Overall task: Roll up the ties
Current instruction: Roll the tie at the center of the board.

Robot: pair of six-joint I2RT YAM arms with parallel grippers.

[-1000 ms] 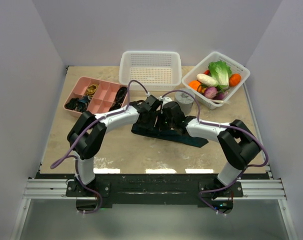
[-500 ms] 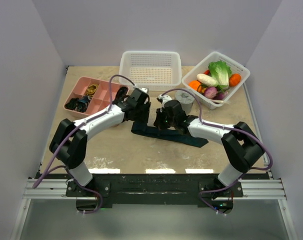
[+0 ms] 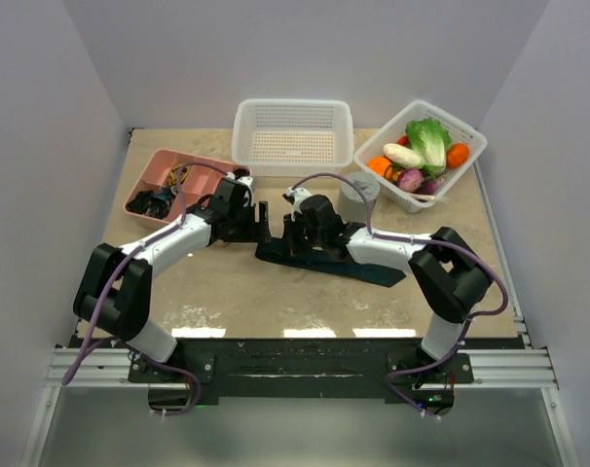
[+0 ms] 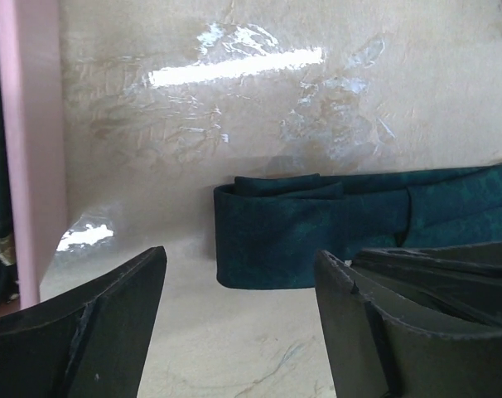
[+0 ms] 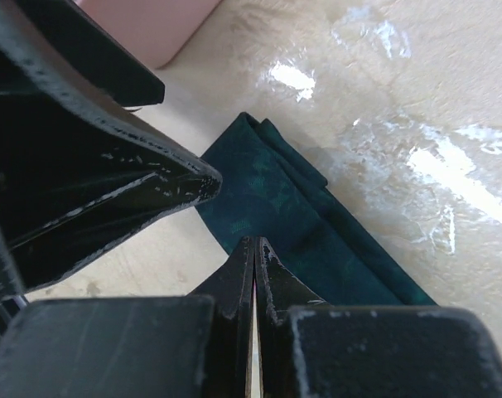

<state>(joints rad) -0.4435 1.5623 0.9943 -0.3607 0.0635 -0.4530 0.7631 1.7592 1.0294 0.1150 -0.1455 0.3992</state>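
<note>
Beige desk carried the tie lying flat near its middle, the left end folded back on itself. Just short of that fold the left gripper hung released, fingers spread wide. Over the fabric the right gripper was clenched, tips pressed together.

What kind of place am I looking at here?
Probably a robot test booth: plain white walls box in a small table, a left arm and right arm are mounted on a metal rail at its edge, and props sit on it: a basket of vegetables, a pink tray.
</note>
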